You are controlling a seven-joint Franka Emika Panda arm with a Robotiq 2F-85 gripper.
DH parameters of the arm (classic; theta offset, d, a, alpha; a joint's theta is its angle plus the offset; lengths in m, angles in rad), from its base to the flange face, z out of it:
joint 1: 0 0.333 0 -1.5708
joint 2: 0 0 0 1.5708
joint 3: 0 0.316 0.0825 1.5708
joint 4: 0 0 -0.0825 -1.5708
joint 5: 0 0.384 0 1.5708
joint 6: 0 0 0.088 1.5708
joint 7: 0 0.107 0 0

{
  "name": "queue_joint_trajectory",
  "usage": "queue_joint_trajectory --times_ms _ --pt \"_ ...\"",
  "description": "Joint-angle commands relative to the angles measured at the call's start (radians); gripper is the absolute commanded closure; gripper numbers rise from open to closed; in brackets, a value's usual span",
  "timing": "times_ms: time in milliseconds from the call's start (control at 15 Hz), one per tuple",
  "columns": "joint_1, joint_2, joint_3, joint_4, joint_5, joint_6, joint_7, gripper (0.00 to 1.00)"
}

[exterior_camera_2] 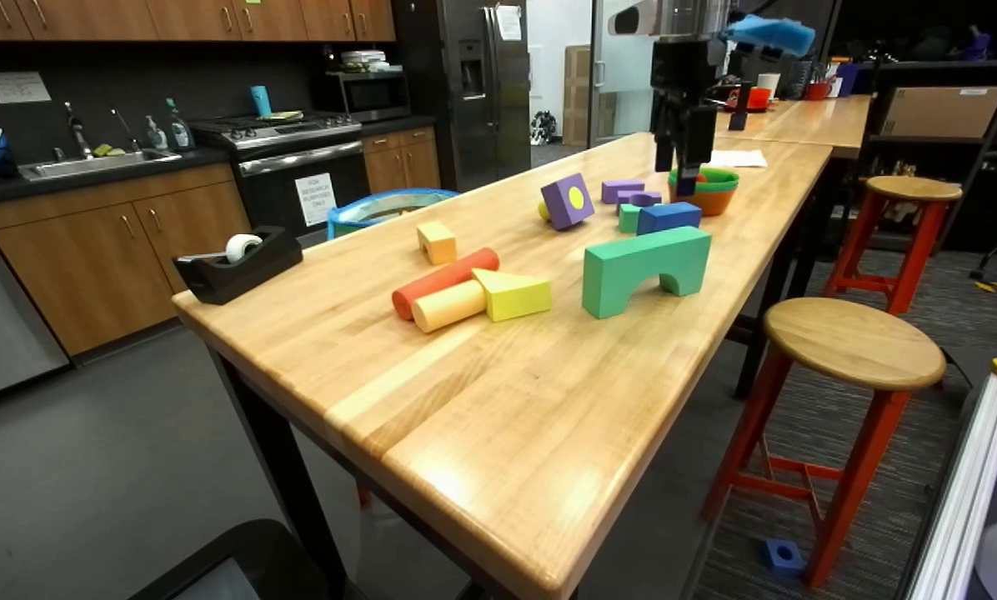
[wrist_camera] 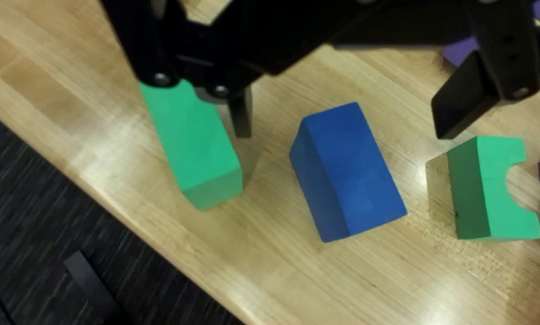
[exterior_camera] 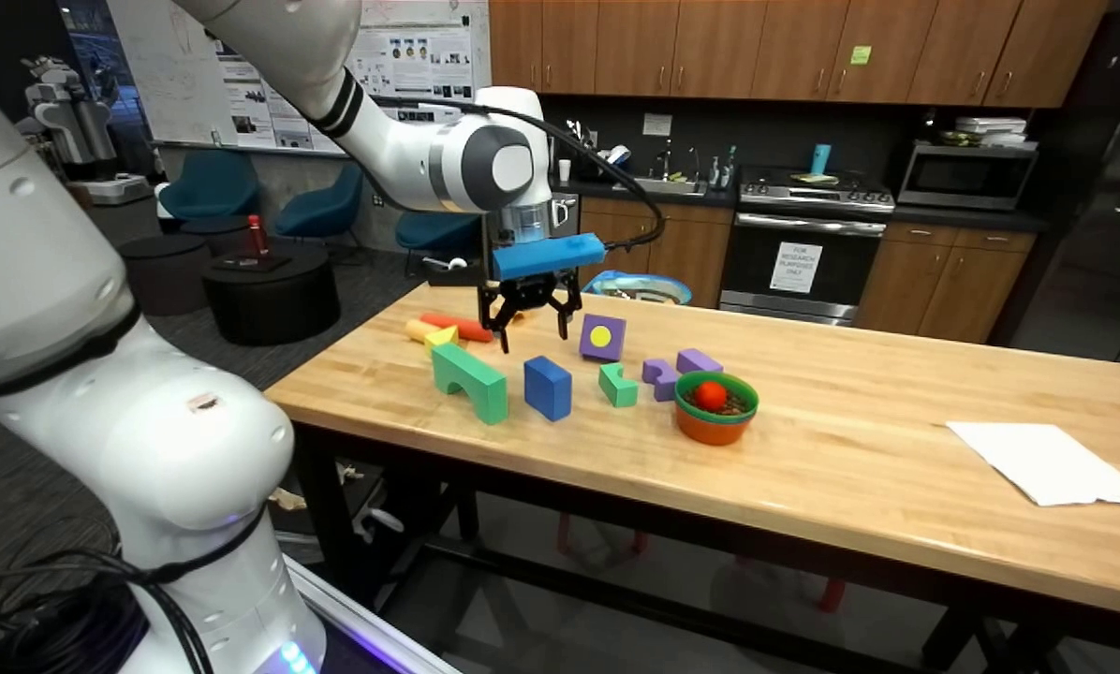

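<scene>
One gripper (exterior_camera: 534, 341), wide and empty, hangs above the desk (exterior_camera: 850, 393); a blue block (wrist_camera: 351, 169) sits lower, right of centre in the wrist view. Apparently reaching; a grasp would call for lowering around it.

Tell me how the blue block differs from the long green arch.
The long green arch curves inward underneath, while the blue block shows only flat faces. The blue block is also visibly shorter in length than the long green arch. Both rest on the table, unheld.

Smooth, matt blue block (wrist_camera: 353, 174), matt black fingers (wrist_camera: 464, 97), glossy wooden tabletop (exterior_camera_2: 507, 400) with streaky grain.
</scene>
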Motion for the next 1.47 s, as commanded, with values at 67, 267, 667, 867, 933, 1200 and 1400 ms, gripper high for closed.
queue_joint_trajectory --times_ms 67,267,667,867,933,1200,1400 --pt "-0.044 0.012 -0.014 -0.049 -0.073 0.134 -0.189 0.00" --pt "-0.054 0.012 -0.032 -0.071 -0.043 0.181 -0.303 0.00" --pt "-0.051 0.002 -0.053 -0.108 0.015 0.240 -0.453 0.00" --pt "-0.053 0.006 -0.052 -0.117 0.045 0.246 -0.495 0.00" --pt "-0.052 0.008 -0.053 -0.118 0.056 0.245 -0.507 0.00" --pt "-0.054 0.022 -0.048 -0.119 0.081 0.239 -0.539 0.00" --pt "-0.055 0.036 -0.045 -0.118 0.089 0.236 -0.547 0.00"
